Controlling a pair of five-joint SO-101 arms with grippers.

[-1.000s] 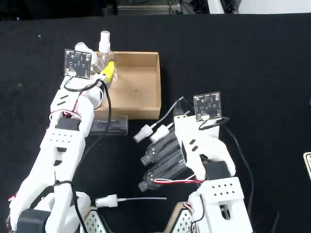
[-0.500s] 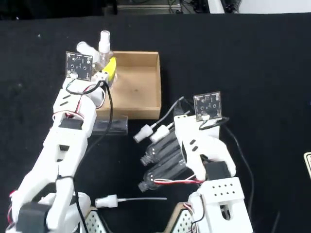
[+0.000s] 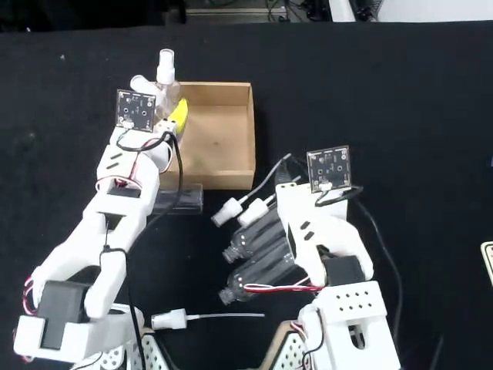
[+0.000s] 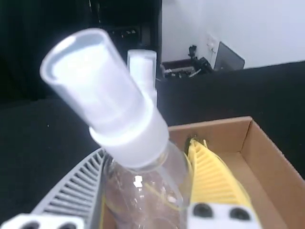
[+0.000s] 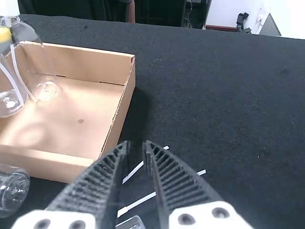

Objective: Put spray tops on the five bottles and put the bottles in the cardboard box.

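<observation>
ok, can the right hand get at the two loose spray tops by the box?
Likely yes: the right hand is empty and sits close to the spray tops, with nothing between them.

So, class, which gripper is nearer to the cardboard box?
Left. The left gripper holds a bottle right at the far left corner of the cardboard box; the right gripper is apart from it, off its near right corner in the high view.
</observation>
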